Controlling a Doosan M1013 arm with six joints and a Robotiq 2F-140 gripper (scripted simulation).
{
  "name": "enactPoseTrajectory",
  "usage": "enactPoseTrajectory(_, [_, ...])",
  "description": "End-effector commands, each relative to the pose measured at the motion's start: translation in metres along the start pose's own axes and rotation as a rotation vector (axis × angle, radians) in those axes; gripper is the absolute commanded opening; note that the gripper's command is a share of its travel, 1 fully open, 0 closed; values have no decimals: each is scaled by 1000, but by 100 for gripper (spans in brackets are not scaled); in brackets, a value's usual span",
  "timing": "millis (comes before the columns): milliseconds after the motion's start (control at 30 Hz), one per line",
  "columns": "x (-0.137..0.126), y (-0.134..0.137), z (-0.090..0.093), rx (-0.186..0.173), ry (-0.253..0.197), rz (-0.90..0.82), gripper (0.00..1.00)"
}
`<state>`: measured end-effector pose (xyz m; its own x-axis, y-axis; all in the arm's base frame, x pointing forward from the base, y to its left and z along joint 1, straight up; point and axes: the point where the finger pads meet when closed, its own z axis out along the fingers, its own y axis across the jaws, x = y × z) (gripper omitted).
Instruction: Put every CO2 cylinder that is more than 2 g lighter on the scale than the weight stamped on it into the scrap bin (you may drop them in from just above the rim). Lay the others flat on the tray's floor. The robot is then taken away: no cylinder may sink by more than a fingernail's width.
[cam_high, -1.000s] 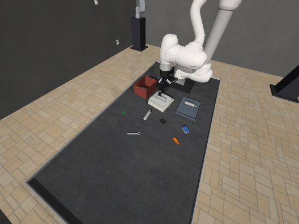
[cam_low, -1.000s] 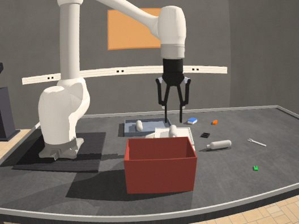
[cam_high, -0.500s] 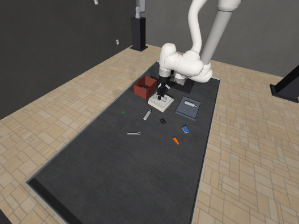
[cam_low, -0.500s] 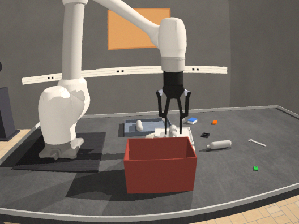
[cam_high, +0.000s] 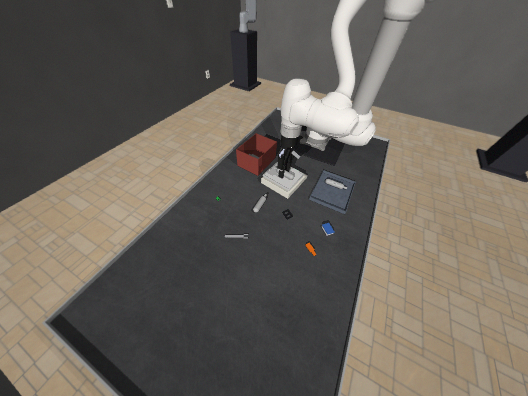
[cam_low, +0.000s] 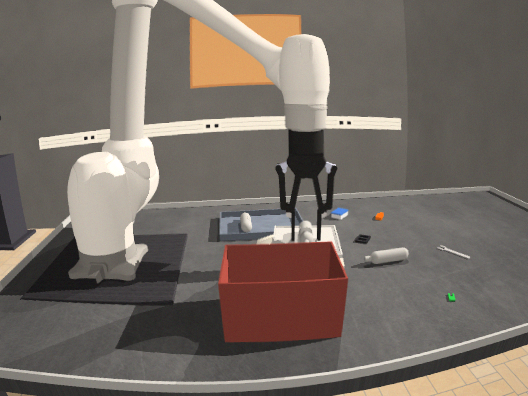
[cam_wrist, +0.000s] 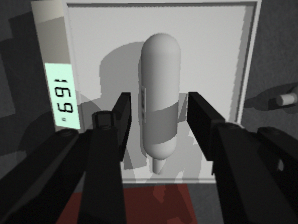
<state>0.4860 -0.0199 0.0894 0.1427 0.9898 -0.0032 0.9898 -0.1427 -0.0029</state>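
Note:
A silver CO2 cylinder (cam_wrist: 159, 107) lies flat on the white scale (cam_high: 283, 181), whose lit display (cam_wrist: 62, 95) is at the left in the wrist view. My gripper (cam_wrist: 159, 106) is lowered over it, open, with one finger on each side and a small gap to each; it also shows in the top and exterior views (cam_high: 285, 172) (cam_low: 303, 235). The red scrap bin (cam_high: 256, 153) (cam_low: 282, 287) stands right beside the scale. The blue-grey tray (cam_high: 332, 191) holds one cylinder (cam_high: 336, 183) lying flat. Another cylinder (cam_high: 259, 202) (cam_low: 387, 256) lies on the table near the scale.
Small items lie on the dark table: a black part (cam_high: 287, 214), a blue block (cam_high: 327, 228), an orange piece (cam_high: 311, 248), a grey tool (cam_high: 236, 236) and a green bit (cam_high: 218, 198). The arm's base (cam_low: 112, 215) stands behind the bin.

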Motion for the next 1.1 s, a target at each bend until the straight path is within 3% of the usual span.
enactPoseTrajectory(0, [0, 0, -1, -1, 0, 0, 40])
enactPoseTrajectory(33, [0, 0, -1, -1, 0, 0, 40])
enactPoseTrajectory(67, [0, 0, -1, -1, 0, 0, 10])
enactPoseTrajectory(533, [0, 0, -6, -1, 0, 0, 10])
enactPoseTrajectory(700, [0, 0, -28, -1, 0, 0, 10])
enactPoseTrajectory(767, [0, 0, -28, -1, 0, 0, 10])
enactPoseTrajectory(1067, [0, 0, -85, -1, 1, 0, 10])
